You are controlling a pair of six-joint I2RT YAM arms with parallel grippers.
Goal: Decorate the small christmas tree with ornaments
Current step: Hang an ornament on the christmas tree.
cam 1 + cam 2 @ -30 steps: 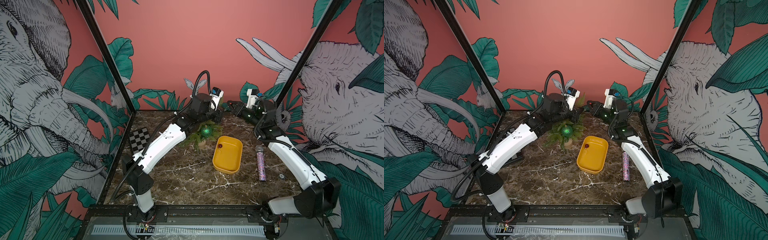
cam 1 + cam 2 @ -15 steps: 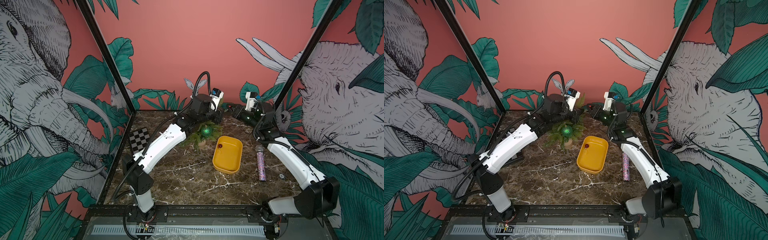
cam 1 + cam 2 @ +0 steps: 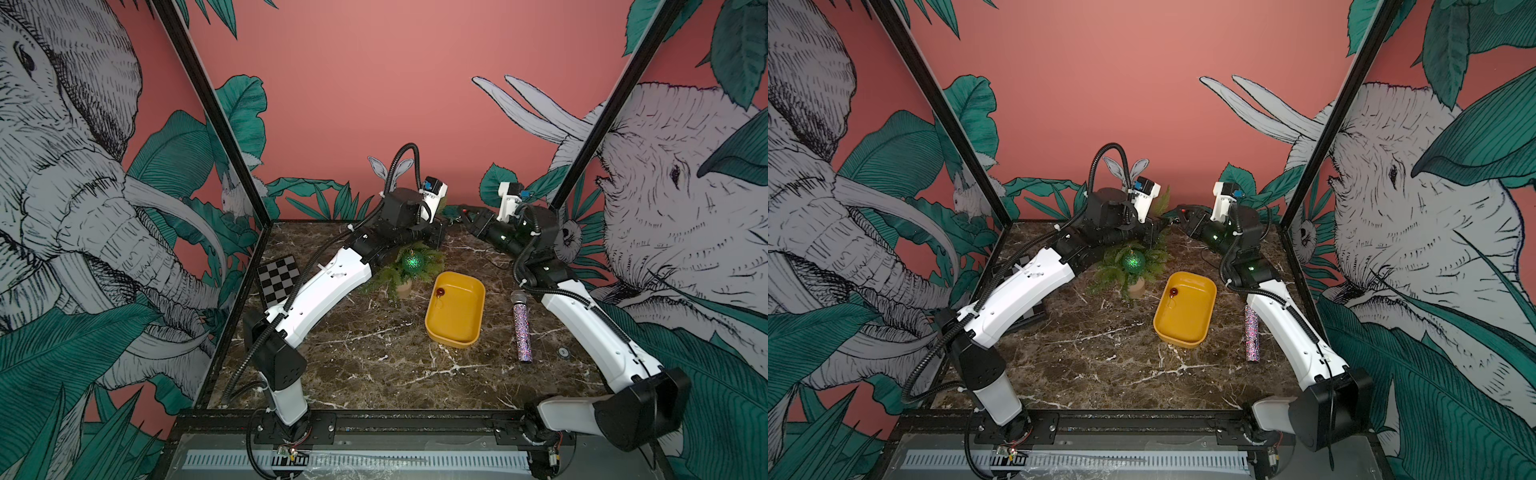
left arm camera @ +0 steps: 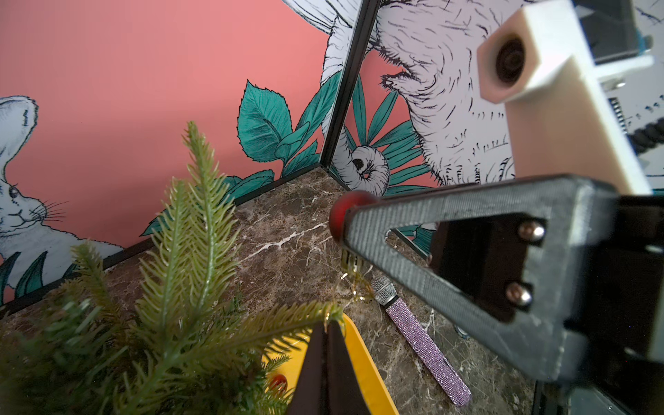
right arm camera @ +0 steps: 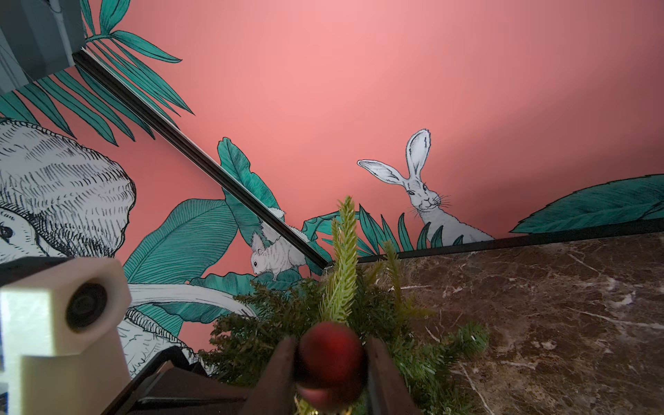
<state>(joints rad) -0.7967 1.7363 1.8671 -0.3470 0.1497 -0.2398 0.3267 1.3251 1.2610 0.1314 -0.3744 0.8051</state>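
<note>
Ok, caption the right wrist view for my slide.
Right gripper holds a red ball ornament before the small christmas tree.

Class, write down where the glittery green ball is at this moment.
In both top views the glittery green ball sits in the small christmas tree, under the left arm, up-left of the yellow tray.

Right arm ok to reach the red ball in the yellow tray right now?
Probably not yet: right gripper is shut on another red ball by the tree. The tray ball lies uncovered in the yellow tray.
</note>
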